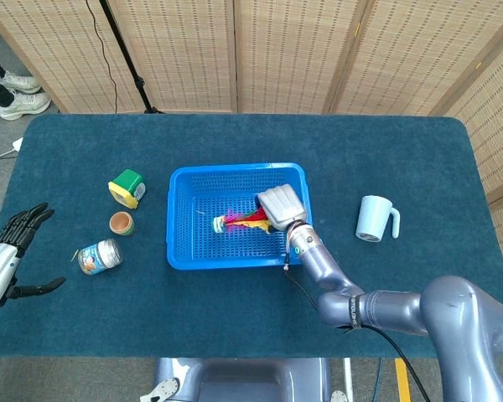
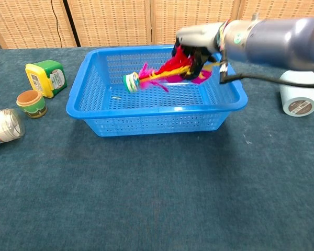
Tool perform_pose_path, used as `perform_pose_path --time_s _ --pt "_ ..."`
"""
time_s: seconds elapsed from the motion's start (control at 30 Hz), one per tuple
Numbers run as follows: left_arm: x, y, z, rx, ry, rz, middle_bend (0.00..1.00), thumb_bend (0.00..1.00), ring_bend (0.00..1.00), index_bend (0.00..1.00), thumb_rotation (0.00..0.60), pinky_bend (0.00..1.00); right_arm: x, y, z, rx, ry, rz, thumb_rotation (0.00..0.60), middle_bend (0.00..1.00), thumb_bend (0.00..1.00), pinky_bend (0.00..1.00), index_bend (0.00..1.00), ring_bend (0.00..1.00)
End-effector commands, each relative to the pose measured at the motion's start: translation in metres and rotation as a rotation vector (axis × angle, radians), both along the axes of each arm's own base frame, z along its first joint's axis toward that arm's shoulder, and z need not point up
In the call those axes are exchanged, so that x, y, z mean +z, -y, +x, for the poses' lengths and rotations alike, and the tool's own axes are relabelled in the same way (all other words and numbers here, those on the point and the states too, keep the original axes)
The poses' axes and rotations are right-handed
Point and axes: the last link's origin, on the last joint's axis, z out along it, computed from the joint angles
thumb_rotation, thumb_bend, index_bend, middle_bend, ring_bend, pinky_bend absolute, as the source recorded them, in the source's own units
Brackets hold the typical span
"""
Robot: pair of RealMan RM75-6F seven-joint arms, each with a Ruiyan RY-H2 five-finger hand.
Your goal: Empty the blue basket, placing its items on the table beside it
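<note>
Things on the dark blue table (image 1: 419, 159) ran like this from left to right. Robot's left hand (image 1: 4, 255) hung off the table's 9 o'clock edge, fingers spread apart, holding nothing. Next came a clear glass jar on its side (image 1: 99, 255), a small brown round pot (image 1: 121, 223) and a yellow tub with a green lid (image 1: 127, 187). All three lay on the table at 9 o'clock from the blue plastic basket (image 1: 183, 251), so that part looked done.

Over the basket, the right hand (image 1: 282, 204) was closed around the feathers of a toy shuttlecock with pink, red and yellow feathers and a white-green base (image 2: 156, 73). It was up above the basket floor, base pointing to 9 o'clock. It was not on the table yet. Only a tiny yellow bit seemed left inside. A pale blue mug (image 1: 375, 219) stood at 3 o'clock from the basket.
</note>
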Motion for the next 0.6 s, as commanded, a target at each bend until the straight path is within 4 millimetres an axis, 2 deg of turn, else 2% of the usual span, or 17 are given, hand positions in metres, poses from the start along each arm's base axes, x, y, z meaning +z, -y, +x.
perform_pose_path --time_s 0.03,0.23,0.33,0.37,0.47,0.6 --pt "0.001 0.002 0.000 -0.006 -0.003 0.006 0.00 0.13 0.00 0.00 0.600 0.00 0.039 0.000 0.004 0.011 0.065 -0.070 0.600 0.61 0.60 0.78 0.62 0.61" --pt "-0.003 0.003 0.000 -0.005 -0.012 -0.011 0.00 0.13 0.00 0.00 0.600 0.00 0.109 0.011 -0.004 -0.023 0.130 -0.203 0.600 0.61 0.61 0.78 0.63 0.61" --pt "-0.004 0.004 0.001 -0.011 -0.019 -0.012 0.00 0.13 0.00 0.00 0.600 0.00 0.139 0.025 -0.027 -0.071 0.113 -0.288 0.600 0.61 0.61 0.78 0.63 0.61" --pt "-0.005 0.005 0.001 -0.014 -0.023 -0.008 0.00 0.13 0.00 0.00 0.600 0.00 0.148 0.031 -0.041 -0.092 0.090 -0.318 0.600 0.61 0.61 0.78 0.63 0.61" --pt "-0.007 0.006 0.003 -0.016 -0.030 -0.010 0.00 0.13 0.00 0.00 0.600 0.00 0.158 0.043 -0.079 -0.156 0.038 -0.363 0.600 0.61 0.61 0.78 0.63 0.61" --pt "-0.010 0.006 0.005 -0.022 -0.043 -0.009 0.00 0.13 0.00 0.00 0.600 0.00 0.153 0.051 -0.126 -0.240 0.016 -0.374 0.600 0.61 0.61 0.78 0.62 0.60"
